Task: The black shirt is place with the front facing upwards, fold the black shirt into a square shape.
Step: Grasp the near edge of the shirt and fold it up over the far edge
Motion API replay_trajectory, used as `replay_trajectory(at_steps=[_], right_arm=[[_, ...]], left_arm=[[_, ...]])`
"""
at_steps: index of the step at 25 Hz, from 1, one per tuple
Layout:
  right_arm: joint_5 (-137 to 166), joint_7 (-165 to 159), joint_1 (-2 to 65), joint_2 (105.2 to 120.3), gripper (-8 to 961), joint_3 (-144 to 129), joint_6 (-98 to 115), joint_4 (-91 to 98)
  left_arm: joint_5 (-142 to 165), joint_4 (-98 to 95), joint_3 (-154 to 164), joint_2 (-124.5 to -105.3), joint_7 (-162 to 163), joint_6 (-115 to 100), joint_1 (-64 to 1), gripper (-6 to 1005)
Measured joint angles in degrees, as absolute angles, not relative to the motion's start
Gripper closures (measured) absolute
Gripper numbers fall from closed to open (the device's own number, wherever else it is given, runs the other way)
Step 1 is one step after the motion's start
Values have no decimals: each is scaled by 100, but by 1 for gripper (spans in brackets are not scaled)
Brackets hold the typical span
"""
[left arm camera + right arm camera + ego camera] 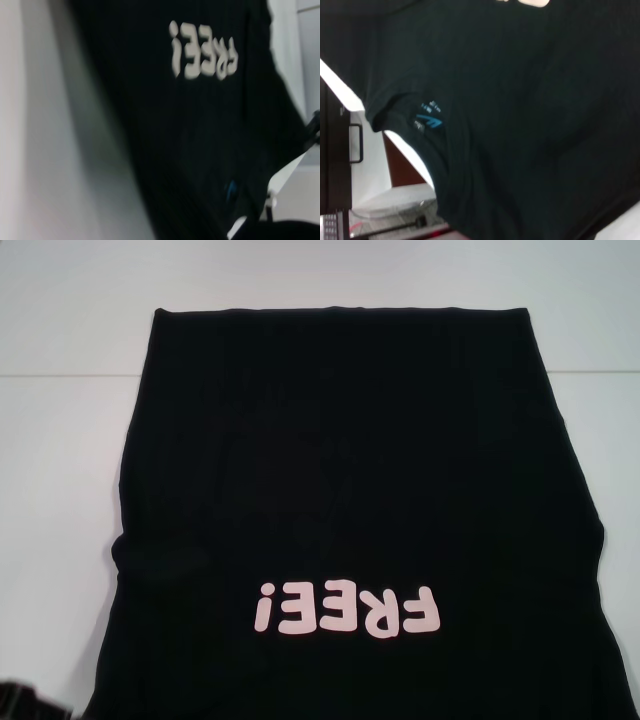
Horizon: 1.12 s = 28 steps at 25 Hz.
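Observation:
The black shirt [350, 470] lies on the white table [60, 440], front up, its near end held up by my grippers, and fills most of the head view. Its off-white "FREE!" print [347, 609] is near me and reads upside down. No sleeves stick out and its long sides run nearly straight. The print also shows in the left wrist view [202, 50]. The blue neck label shows in the left wrist view [230, 190] and in the right wrist view [429, 119], at the collar by the table's near edge. A dark part of my left arm [28, 702] shows in the head view's lower left corner. My right gripper is out of view.
Bare white table lies on the shirt's left, on its right [600, 390] and beyond its far edge. A seam line crosses the table top [70, 374]. The right wrist view shows the floor and dark furniture [335, 150] below the table's edge.

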State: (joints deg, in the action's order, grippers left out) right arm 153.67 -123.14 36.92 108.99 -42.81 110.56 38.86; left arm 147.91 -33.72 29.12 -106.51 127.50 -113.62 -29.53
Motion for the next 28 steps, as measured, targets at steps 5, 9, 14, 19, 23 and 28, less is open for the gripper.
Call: replay_trajectory(at_steps=[5, 9, 14, 19, 23, 28], right_arm=[[15297, -12371, 3776, 10847, 934, -3515, 10786, 3595], [15103, -12613, 3777, 10715, 934, -2411, 10576, 3376], [14134, -12728, 3570, 10656, 934, -1712, 10227, 3241], [12887, -12563, 3350, 10711, 934, -1581, 9384, 2781], [12127, -12262, 3198, 10943, 934, -1572, 8531, 2663], [11586, -11556, 3237, 11151, 934, -1607, 7736, 2411]], left_arm=[[14435, -3261, 2347, -10647, 12774, -11186, -3212, 939], [14166, -3260, 1736, -10603, 12935, -10697, -3418, 939], [13559, -3255, 1403, -10624, 13034, -9740, -3547, 939], [12584, -3225, 1378, -10860, 12870, -8642, -3538, 938], [11851, -2992, 1377, -11117, 12419, -7672, -3506, 938], [11566, -2683, 1432, -11313, 11885, -6911, -3611, 938]])
